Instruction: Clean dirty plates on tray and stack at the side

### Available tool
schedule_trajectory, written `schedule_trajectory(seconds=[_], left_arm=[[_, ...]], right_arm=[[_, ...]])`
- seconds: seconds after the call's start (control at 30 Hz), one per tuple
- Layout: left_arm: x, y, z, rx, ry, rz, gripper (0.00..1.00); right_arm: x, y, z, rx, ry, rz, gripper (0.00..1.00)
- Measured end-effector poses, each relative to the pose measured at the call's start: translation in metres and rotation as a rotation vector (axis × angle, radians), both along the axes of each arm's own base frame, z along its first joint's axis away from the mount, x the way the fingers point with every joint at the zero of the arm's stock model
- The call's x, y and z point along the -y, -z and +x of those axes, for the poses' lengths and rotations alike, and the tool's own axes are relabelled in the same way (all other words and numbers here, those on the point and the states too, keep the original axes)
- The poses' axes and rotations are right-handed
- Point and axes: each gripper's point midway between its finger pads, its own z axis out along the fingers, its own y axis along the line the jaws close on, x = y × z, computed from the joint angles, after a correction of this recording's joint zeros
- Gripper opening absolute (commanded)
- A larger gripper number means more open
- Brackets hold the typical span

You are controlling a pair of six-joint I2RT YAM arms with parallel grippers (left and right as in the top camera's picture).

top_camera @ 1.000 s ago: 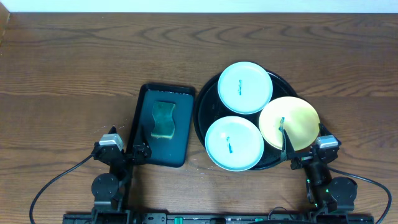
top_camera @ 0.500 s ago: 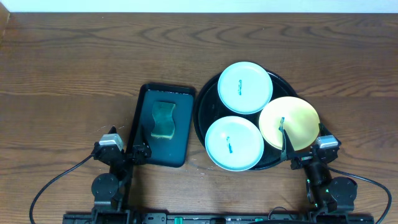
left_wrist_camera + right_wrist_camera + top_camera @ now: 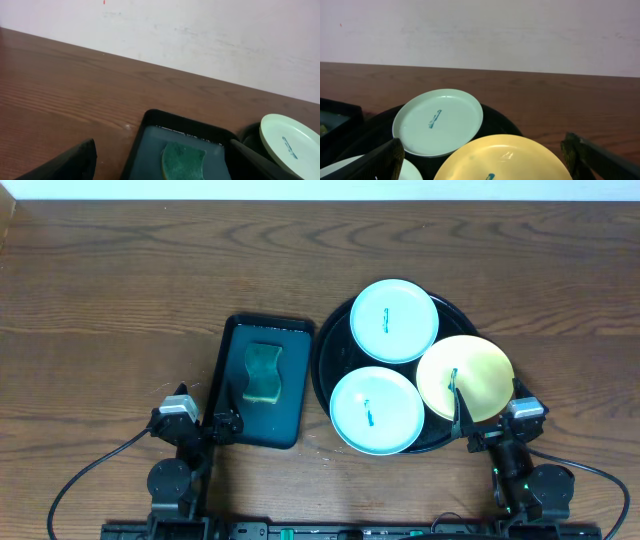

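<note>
A brown wood-grain tabletop runs back to a plain pale wall, which carries a tiny red mark at its top edge, too small to read. Right of centre sits the large round black tray with all three plates on it: a mint-white far plate, a mint-white near plate and a pale yellow plate at the right, reaching out to the tray's right rim. Each plate shows a small teal-green smear. Just left of the round tray, close beside it, lies a dark teal rectangular tray holding a green sponge. The left hand sits at the near end of the rectangular tray, its fingers spread wide and gripping nothing; in the left wrist view the sponge lies straight ahead between them. The right hand sits at the near right edge of the round tray, likewise spread wide and holding nothing, with one thin finger overlapping the yellow plate in the overhead view. Black cables loop across the wood along the near edge beside both arm bases.
</note>
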Motion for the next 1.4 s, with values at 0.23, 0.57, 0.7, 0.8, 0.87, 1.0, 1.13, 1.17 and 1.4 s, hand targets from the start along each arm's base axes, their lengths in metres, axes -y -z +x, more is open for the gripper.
schedule_trajectory(seconds=[0.23, 0.57, 0.7, 0.8, 0.87, 1.0, 1.13, 1.17, 1.4], left_arm=[[0.000, 0.000, 0.000, 0.000, 0.000, 0.000, 0.83], [0.001, 0.000, 0.000, 0.001, 0.008, -0.001, 0.83], [0.010, -0.002, 0.000, 0.010, 0.056, -0.009, 0.82], [0.019, -0.006, -0.001, 0.023, 0.107, -0.017, 0.82], [0.023, -0.007, -0.001, 0.027, 0.130, -0.028, 0.83], [0.027, -0.012, -0.003, 0.017, 0.154, -0.072, 0.82], [0.030, -0.041, -0.006, -0.036, 0.168, -0.095, 0.82], [0.031, -0.050, -0.007, -0.065, 0.169, -0.099, 0.83], [0.036, -0.090, 0.009, -0.389, 0.177, -0.134, 0.83]], right_arm=[[0.000, 0.000, 0.000, 0.000, 0.000, 0.000, 0.99], [0.000, -0.001, 0.000, 0.005, -0.003, 0.001, 0.99], [-0.005, -0.014, 0.000, 0.057, -0.028, 0.005, 0.99], [-0.017, -0.021, -0.004, 0.087, -0.104, 0.010, 0.99], [-0.026, -0.022, -0.007, 0.084, -0.154, 0.036, 0.99], [-0.038, -0.020, -0.012, 0.050, -0.229, 0.099, 0.99], [-0.045, -0.028, -0.016, -0.027, -0.270, 0.135, 0.99], [-0.046, -0.036, -0.016, -0.037, -0.275, 0.141, 0.99], [-0.050, -0.090, -0.010, -0.265, -0.287, 0.172, 0.99]])
